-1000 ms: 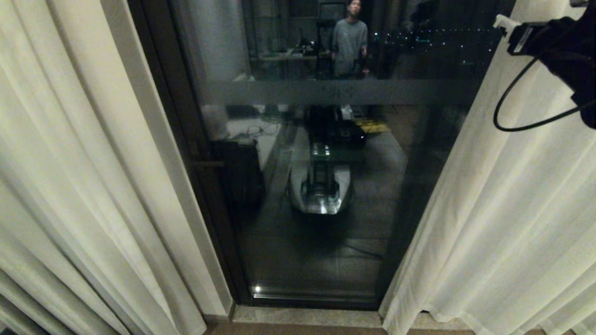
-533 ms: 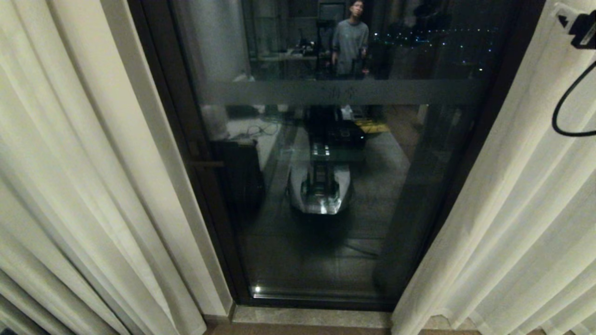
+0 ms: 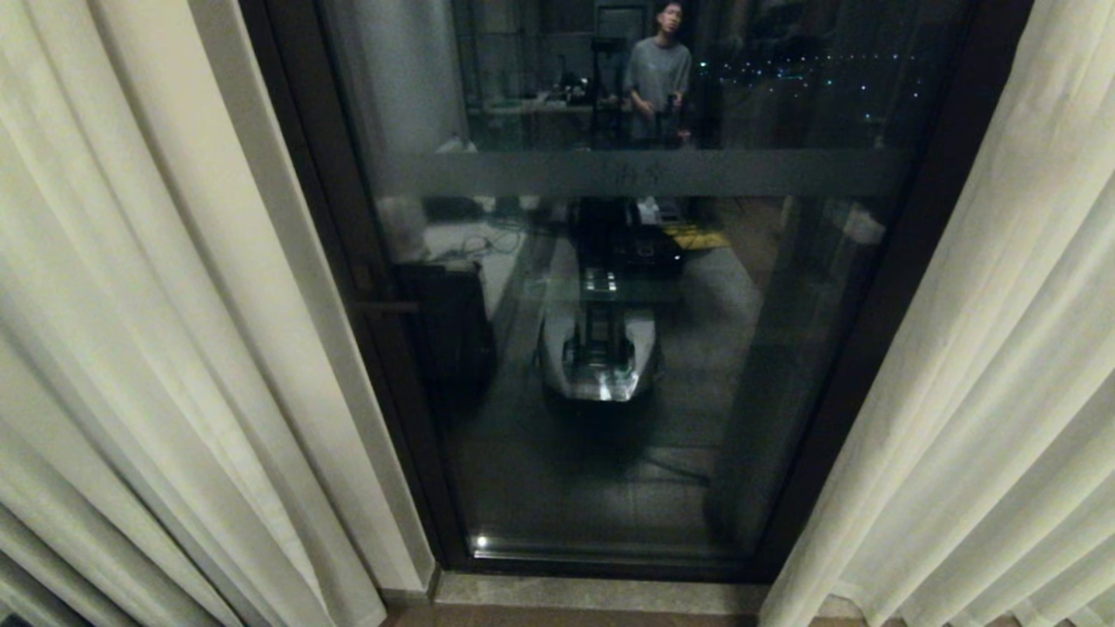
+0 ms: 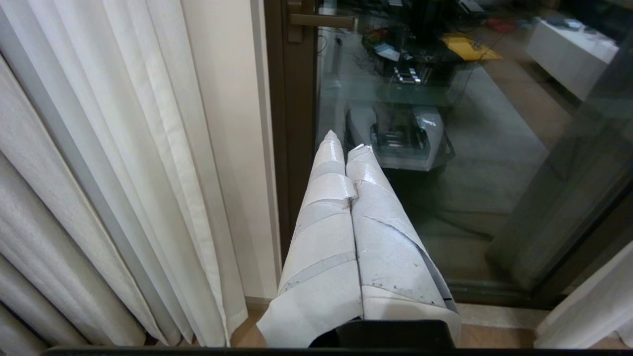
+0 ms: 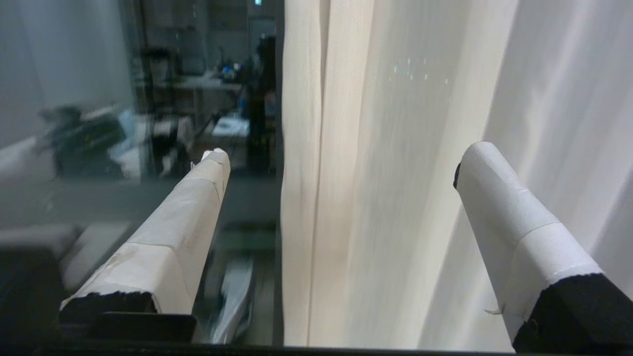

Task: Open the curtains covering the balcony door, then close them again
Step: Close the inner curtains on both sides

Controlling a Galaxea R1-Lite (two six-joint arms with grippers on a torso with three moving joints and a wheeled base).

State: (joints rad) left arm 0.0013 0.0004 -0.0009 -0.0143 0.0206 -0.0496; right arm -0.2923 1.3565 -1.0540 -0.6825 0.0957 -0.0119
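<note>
Two curtains [image 3: 131, 331] hang drawn apart before me, one panel on the left and one on the right [image 3: 984, 392], with the balcony door [image 3: 627, 348] bare between them. My left gripper [image 4: 346, 148] sits low near the left panel's inner edge, its fingers [image 4: 326, 222] pressed together along their whole length and holding nothing. One dark door frame post stands just right of that panel, with a handle [image 4: 321, 21] on it. One frosted band [image 3: 645, 172] crosses the glass, and above it one person [image 3: 658, 74] shows in the reflection. My right gripper [image 5: 341, 168] faces the right panel's inner edge with its fingers [image 5: 188, 232] spread wide, one before the glass, one before the cloth, gripping nothing; whether they brush the fabric I cannot tell. Neither arm shows in the head view, and both panels are cut off at its edges.
</note>
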